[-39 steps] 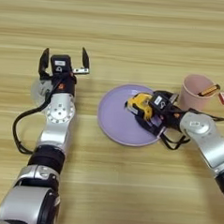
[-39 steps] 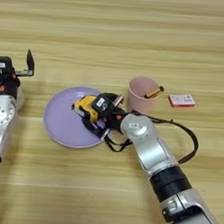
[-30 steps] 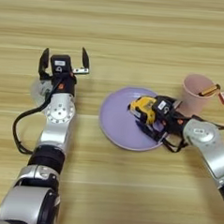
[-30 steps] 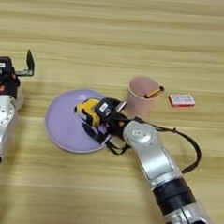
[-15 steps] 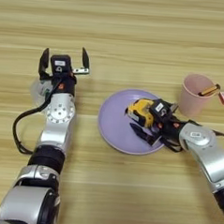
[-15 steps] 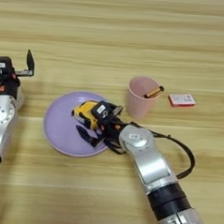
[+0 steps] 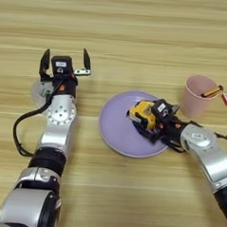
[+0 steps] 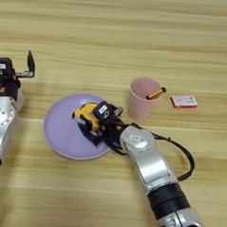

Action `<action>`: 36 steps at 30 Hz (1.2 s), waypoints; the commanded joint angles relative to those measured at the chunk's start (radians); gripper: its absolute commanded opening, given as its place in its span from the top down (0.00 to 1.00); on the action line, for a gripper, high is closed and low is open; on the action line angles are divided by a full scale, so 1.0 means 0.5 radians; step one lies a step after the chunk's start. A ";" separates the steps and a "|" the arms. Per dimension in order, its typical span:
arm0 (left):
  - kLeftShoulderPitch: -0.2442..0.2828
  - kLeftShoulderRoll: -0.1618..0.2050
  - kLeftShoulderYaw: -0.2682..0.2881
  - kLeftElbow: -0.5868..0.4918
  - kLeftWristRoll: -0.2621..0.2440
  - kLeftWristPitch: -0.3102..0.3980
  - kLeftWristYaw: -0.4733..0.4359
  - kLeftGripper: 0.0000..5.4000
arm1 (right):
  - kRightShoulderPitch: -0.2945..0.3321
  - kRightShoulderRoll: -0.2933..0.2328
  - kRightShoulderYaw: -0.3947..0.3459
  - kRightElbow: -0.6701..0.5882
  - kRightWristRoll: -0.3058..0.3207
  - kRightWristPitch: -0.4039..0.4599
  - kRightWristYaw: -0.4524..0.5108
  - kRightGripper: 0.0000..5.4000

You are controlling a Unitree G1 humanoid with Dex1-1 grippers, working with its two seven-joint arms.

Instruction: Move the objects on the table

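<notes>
Blocky yellow item [image 7: 143, 114] on round plate [image 7: 114, 129].

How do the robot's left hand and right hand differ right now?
The left hand is open and holds nothing; the right hand is shut on the yellow-and-black block. The left hand is over bare table by the tape roll; the right hand is over the purple plate. Both have black fingers.

Upright pink cup [image 7: 198, 96]; yellow-black block [image 7: 143, 115] gripped.
</notes>
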 commanded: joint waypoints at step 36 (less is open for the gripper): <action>-0.032 -0.016 -0.025 0.037 0.034 0.009 0.048 0.00 | 0.504 -0.192 -0.398 -1.524 0.336 0.593 -0.054 0.19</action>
